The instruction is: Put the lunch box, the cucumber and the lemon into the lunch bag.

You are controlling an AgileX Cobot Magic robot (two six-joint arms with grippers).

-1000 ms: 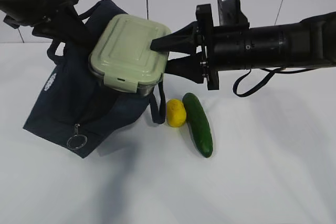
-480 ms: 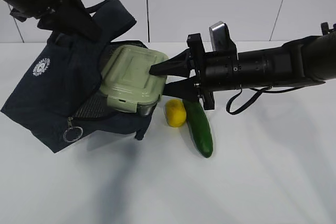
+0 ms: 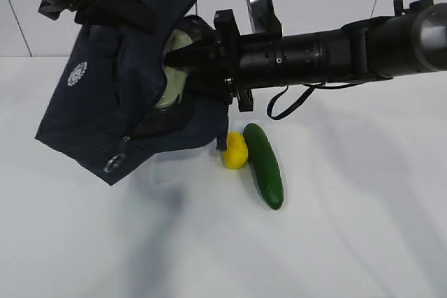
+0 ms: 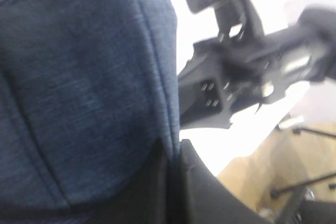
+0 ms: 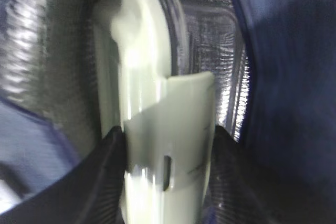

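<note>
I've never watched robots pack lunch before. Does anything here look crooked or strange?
Only the lunch bag: it hangs tilted off the table, lifted by the left arm. The right claw pushes the lunch box in edge-first. The lemon and cucumber lie tidy.

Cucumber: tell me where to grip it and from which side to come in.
Grip the cucumber around its middle, coming from above, the gripper closing across its narrow width. It lies flat on the table, long and slim, so the ends probably give poorer balance. The lemon sits against its upper left side, so a hold below the lemon seems safer.
</note>
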